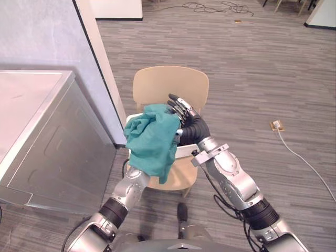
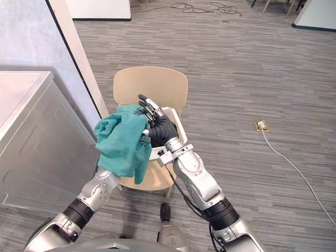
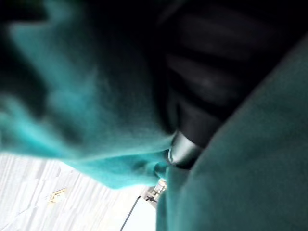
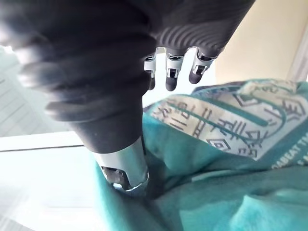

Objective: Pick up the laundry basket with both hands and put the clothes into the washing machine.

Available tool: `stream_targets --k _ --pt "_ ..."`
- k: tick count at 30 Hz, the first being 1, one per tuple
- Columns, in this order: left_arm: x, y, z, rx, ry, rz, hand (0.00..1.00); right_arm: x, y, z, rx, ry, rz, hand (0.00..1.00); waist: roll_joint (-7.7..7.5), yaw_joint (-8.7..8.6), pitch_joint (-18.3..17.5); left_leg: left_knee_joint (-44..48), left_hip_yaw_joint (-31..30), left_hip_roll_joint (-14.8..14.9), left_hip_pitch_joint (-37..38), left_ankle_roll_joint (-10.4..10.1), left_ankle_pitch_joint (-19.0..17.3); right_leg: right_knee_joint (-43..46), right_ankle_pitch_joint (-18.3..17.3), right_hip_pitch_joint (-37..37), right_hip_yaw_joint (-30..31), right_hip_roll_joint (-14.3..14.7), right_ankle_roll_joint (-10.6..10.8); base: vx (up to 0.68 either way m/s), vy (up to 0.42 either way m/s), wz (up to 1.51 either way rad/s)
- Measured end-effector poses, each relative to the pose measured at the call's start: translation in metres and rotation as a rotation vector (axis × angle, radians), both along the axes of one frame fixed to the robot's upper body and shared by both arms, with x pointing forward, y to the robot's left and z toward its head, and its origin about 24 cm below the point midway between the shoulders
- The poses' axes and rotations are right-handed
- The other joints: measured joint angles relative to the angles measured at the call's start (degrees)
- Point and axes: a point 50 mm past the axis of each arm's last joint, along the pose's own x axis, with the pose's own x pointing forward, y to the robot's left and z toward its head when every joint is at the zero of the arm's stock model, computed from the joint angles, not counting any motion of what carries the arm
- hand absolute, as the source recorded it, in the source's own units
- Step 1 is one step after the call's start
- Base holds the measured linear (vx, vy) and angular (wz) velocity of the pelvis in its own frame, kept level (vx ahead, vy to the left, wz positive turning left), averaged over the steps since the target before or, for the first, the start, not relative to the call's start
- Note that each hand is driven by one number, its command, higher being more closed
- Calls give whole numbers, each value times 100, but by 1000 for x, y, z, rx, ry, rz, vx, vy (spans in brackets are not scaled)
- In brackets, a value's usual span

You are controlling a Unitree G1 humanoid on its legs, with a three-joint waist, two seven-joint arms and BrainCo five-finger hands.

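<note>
Cloth (image 1: 152, 142) held centre frame above basket (image 2: 175, 119), bound for washer (image 1: 47, 152) at left. Right hand (image 1: 181, 113) lies straight-fingered against it; left hand (image 3: 207, 91), buried, we cannot tell.

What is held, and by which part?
A teal garment, bunched over the left hand, right hand against its upper edge. The gripped part is hidden.

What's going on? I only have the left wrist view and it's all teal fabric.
Observer: A teal cloth is bunched over the left hand, above a white basket that sits on a wooden chair.
Operator: Right hand?
Observer: The right hand is at the cloth's right side, with relaxed fingers reaching past it and the thumb against the fabric.
Operator: Machine?
Observer: The grey washing machine stands at the robot's left, beside the chair.
</note>
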Motion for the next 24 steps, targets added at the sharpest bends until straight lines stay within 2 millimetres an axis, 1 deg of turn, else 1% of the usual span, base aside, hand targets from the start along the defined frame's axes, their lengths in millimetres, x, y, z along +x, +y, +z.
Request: stream_targets --k 2,4,5,7,8,9,11,12,14,15,16,17,18,19,20,21,22,23,24 --pt "-1 5 3 -23 -8 28 100 0 -3 -2 23 15 -26 0 0 -3 0 2 -1 5 -1 0 -1 10 3 1 -1 4 1 5 17 1" --pt "-5 6 7 -47 -29 33 100 -2 -14 -11 56 47 -112 0 0 19 0 4 -44 12 -5 0 -1 29 2 21 -43 7 3 15 36 8" --pt "-6 8 8 -53 -31 40 100 -3 -17 -15 58 59 -132 0 0 17 0 4 -60 13 -3 0 -1 30 2 31 -63 7 3 10 37 13" --pt "-7 15 8 -70 -33 74 100 -7 -25 -34 87 141 -199 0 2 12 -1 7 -155 18 15 0 0 30 -2 108 -157 9 8 8 41 21" --pt "-7 19 7 -76 -28 95 100 -12 -29 -44 97 189 -231 0 2 16 -1 8 -211 18 27 -1 2 30 -11 149 -198 14 18 2 34 21" --pt "-7 22 6 -77 -24 111 100 -15 -30 -48 84 202 -246 0 2 16 -1 8 -225 18 38 -1 3 30 -15 168 -214 14 21 -11 32 19" --pt "-11 40 2 -83 -18 186 100 -24 -35 -63 57 252 -325 0 4 7 -2 9 -292 8 50 1 11 21 -29 217 -273 11 27 -26 33 13" --pt "-13 44 3 -90 -20 208 100 -26 -37 -65 43 258 -349 0 5 10 -2 9 -306 4 50 3 16 15 -34 224 -282 7 31 -40 39 11" --pt "-21 64 3 -89 -37 301 100 -31 -46 -74 -6 284 -436 0 5 34 -2 9 -331 0 43 3 33 -3 -51 233 -295 2 27 -50 42 7" --pt "-24 69 3 -80 -39 324 100 -33 -50 -75 -25 284 -459 0 5 47 -2 8 -339 1 40 0 37 -3 -54 233 -299 4 26 -37 30 5" --pt "-29 79 1 -59 -40 368 100 -35 -56 -78 -57 286 -498 0 8 80 0 9 -349 9 33 -5 44 -3 -57 232 -307 10 21 -17 15 6" --pt "-33 90 -2 -23 -34 421 100 -36 -68 -84 -109 297 -567 0 8 123 0 16 -372 23 23 -16 54 5 -63 240 -334 15 12 -15 14 6" --pt "-34 91 -3 -12 -33 429 100 -36 -71 -85 -128 300 -584 0 8 130 0 19 -380 26 20 -18 55 8 -64 244 -341 15 11 -13 16 15" --pt "-35 97 -4 21 -32 458 100 -35 -85 -99 -218 344 -672 0 10 154 2 43 -458 34 -7 -26 63 19 -78 274 -419 11 -6 -14 12 35" --pt "-34 100 -2 33 -36 483 100 -36 -102 -119 -288 430 -757 0 14 159 8 92 -584 41 -81 -26 76 30 -102 306 -555 4 -26 -19 7 46" --pt "-34 101 -2 33 -39 496 100 -37 -111 -129 -328 481 -805 0 17 162 12 109 -657 39 -129 -26 89 31 -112 308 -631 0 -38 -28 -8 65" --pt "-32 103 1 25 -48 519 100 -43 -129 -147 -400 579 -897 0 30 151 24 117 -698 49 -246 14 137 35 -143 296 -805 -21 -83 -29 -9 59" --pt "-31 104 2 20 -51 535 100 -47 -138 -153 -427 621 -942 0 58 151 41 112 -752 62 -319 59 152 37 -141 291 -914 -22 -85 -34 -18 76" --pt "-28 105 6 16 -63 554 100 -57 -155 -165 -460 706 -1024 0 62 172 54 8 -624 111 -380 291 174 38 -108 248 -1109 -55 -114 -20 -26 64"
